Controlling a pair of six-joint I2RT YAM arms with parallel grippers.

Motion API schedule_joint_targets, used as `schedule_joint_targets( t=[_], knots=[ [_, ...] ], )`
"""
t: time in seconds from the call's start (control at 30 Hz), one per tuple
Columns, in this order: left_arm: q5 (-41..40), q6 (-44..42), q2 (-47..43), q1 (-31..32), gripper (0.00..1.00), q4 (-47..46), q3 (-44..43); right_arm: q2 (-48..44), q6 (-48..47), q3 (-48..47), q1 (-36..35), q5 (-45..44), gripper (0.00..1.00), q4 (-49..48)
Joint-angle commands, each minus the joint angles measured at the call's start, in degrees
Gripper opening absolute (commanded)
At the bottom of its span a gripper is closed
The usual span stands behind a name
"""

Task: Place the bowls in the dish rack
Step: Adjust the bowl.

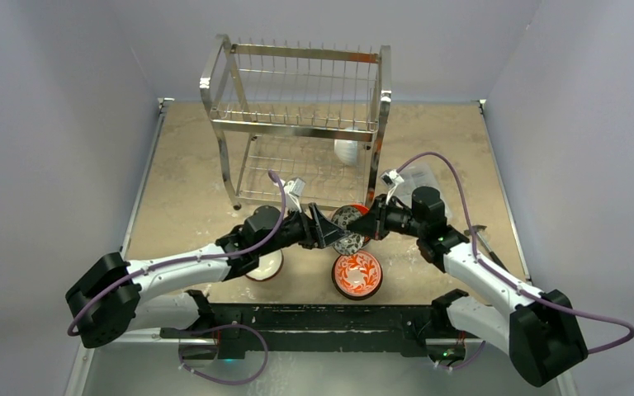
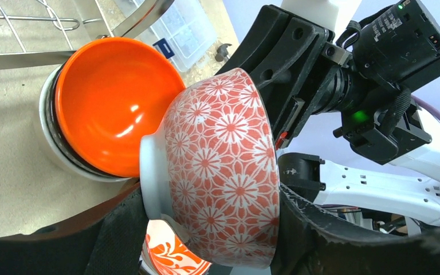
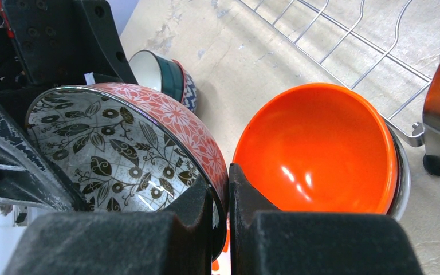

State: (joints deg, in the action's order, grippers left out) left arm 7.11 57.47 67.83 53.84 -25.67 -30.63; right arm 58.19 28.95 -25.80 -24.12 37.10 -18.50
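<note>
Two grippers on one floral bowl (image 2: 223, 172): round ceramic, red-and-white flowers outside, grey-black leaf print inside. It's off the table, tipped on edge, between the two wrists.

Right gripper (image 3: 222, 192): jaws narrow, pinching the bowl's rim, one finger inside and one outside. Grip looks solid.

Left gripper (image 1: 334, 231): jaws spread wide, straddling the same bowl foot to rim. Can't tell whether the pads actually bear on it.

Glossy orange-red bowl (image 3: 321, 149) sits just past the right fingers, nested in a white-rimmed bowl on the table. White bowl with red swirl print (image 1: 357, 274) lies below the grippers, toward the bases. Blue patterned bowl (image 3: 175, 77) sits left of the held one, apart from it.

Shiny steel two-tier wire dish rack (image 1: 297, 126) stands straight ahead of both grippers. One plain white bowl (image 1: 347, 151) is already on its lower tier.

My read: mid-handover, or a regrasp, before loading. Most bowls not yet racked.

Next: one gripper must own the bowl before the other lets go. Then lift clear of the orange-red bowl, go forward and drop it on edge between the rack wires. Glazed rim, so slip risk at the swap.
</note>
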Motion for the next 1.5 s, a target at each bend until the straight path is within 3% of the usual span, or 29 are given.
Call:
schedule_joint_targets(
  t=[0.0,0.13,0.27,0.37,0.53,0.6,0.93,1.07,1.2,1.37,1.47],
  knots=[
    [2.2,0.7,-0.7,0.4,0.60,-5.5,1.0,0.6,-0.1,-2.7,0.1,-1.2,0.00,-3.0],
    [2.1,0.7,-0.4,0.5,0.39,-5.5,0.7,0.8,-0.3,-2.7,0.1,-1.3,0.00,-2.8],
    [1.8,0.6,0.0,0.4,0.30,-5.1,0.5,0.5,-0.3,-2.7,0.1,-1.6,0.02,-2.4],
    [1.7,0.9,0.4,0.4,0.22,-4.7,0.2,0.2,-0.3,-2.8,0.1,-1.6,0.17,-2.5],
    [1.1,1.0,0.6,0.1,0.08,-3.9,0.2,-0.6,-0.5,-3.3,0.1,-1.5,0.53,-2.8],
    [0.9,1.2,0.6,-0.4,0.00,-3.5,0.3,-1.5,-0.3,-3.3,0.1,-1.8,0.62,-2.7],
    [4.1,3.1,-0.6,-6.4,0.00,-4.4,1.5,-4.4,-1.2,-3.4,0.1,-4.5,0.78,-0.2],
    [6.2,4.7,0.0,-7.8,0.00,-7.6,2.1,-3.5,-1.4,-3.4,0.1,-4.8,0.77,-0.7],
    [7.6,5.8,0.7,-7.9,0.00,-10.7,2.6,-2.2,-1.2,-2.7,0.1,-4.0,0.67,-2.0],
    [8.8,6.4,0.9,-7.9,0.00,-12.0,2.9,-1.2,-1.2,-2.7,0.1,-3.7,0.43,-2.9],
    [9.2,6.1,0.3,-7.9,0.00,-11.5,3.1,-0.9,-1.1,-3.1,0.1,-3.9,0.17,-2.8]
  ],
)
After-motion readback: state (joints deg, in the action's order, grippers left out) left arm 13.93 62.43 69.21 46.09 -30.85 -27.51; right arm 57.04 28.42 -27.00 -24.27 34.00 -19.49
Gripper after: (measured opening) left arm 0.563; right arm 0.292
